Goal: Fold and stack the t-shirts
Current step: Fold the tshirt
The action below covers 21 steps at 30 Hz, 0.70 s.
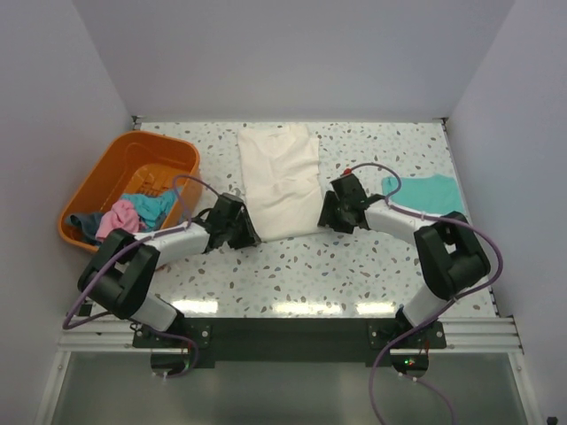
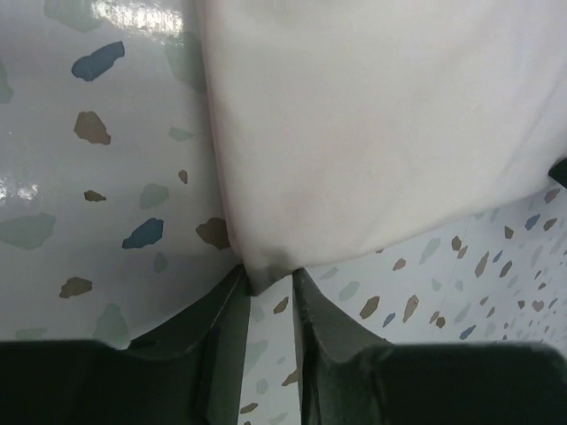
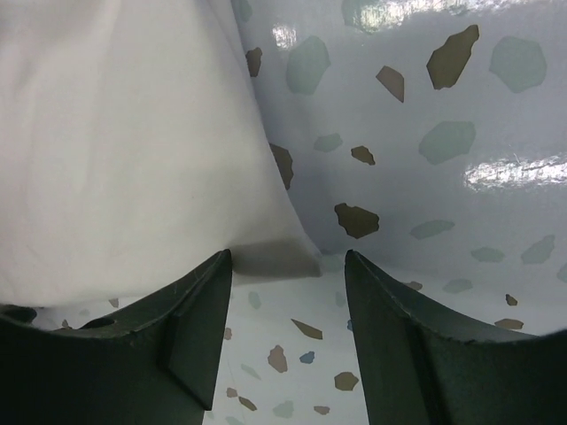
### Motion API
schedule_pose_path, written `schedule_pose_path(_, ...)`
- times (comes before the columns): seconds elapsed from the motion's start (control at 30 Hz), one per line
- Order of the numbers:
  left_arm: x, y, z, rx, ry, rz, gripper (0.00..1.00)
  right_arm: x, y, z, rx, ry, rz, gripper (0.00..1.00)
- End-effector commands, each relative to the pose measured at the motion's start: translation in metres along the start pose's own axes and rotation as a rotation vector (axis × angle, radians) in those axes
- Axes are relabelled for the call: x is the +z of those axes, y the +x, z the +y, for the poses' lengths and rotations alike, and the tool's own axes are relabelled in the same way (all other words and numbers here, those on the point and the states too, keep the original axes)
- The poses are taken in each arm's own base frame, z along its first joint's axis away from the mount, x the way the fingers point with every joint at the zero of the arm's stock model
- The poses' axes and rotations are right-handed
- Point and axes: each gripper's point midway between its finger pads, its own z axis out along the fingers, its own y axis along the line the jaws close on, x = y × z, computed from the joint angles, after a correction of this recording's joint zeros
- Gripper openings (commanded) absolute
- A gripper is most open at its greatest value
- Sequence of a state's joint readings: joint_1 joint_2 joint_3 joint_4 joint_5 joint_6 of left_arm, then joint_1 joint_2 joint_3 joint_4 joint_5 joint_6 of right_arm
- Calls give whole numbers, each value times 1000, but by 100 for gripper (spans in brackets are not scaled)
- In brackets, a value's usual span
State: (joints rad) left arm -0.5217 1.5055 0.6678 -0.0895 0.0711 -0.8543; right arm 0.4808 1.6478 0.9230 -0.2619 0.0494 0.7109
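The cream-white t-shirt (image 1: 279, 181) lies folded into a long strip in the middle of the table; its red logo is hidden. My left gripper (image 1: 251, 237) sits at its near left corner, jaws nearly closed, closing on that corner of the shirt (image 2: 354, 133) between the fingertips of the gripper (image 2: 268, 279). My right gripper (image 1: 323, 221) is at the near right corner, open; the shirt corner (image 3: 275, 257) lies flat between the tips of the gripper (image 3: 288, 261). The teal-green t-shirt (image 1: 425, 190) lies flat at the far right.
An orange basket (image 1: 164, 142) stands at the back left with pink and teal clothes (image 1: 128, 212) in it. White walls close in the table at the back and sides. Speckled tabletop (image 1: 337, 266) lies between the shirt and the arm bases.
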Motion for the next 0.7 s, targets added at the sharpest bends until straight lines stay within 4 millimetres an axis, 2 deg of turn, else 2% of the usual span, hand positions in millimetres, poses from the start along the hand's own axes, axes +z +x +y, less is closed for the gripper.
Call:
schedule_pose_path(0.0,8,-1,1,-1,-5,-4,29,7,-1,1,20,-19,-6,57)
schedule_pose_path(0.03,9,1,2,0,-10,0,27,8,0,1,21,-17,-3,56)
schedule_pose_path(0.1,12,2,4,0,-12,2,16,10,4,0,23,-20,13,51)
schedule_pose_path(0.13,13,3,4,3,-12,9,4,12,7,-1,26,-23,20,48)
schedule_pose_path(0.17,14,3,4,6,-14,9,0,13,8,-1,28,-24,23,44)
schedule_pose_path(0.2,15,3,5,9,-16,11,0,13,10,-2,34,-21,27,37)
schedule_pose_path(0.27,15,4,7,21,-20,10,0,14,12,-6,33,-12,31,29)
schedule_pose_path(0.3,14,6,11,24,-28,10,0,14,14,-7,32,-10,33,20)
schedule_pose_path(0.37,10,5,10,43,-13,-7,0,12,16,-9,25,-8,37,13)
schedule_pose_path(0.47,0,15,10,82,12,-17,0,2,20,-13,15,-5,43,1)
schedule_pose_path(0.57,-14,33,8,118,42,-15,0,-13,28,-19,-20,-25,39,0)
schedule_pose_path(0.6,-17,43,14,125,32,2,0,-18,40,-25,-37,-34,67,0)
schedule_pose_path(0.63,-24,45,11,130,46,-9,0,-24,49,-30,-43,-29,92,0)
schedule_pose_path(0.67,-29,58,13,141,42,19,0,-29,57,-30,-45,-49,116,0)
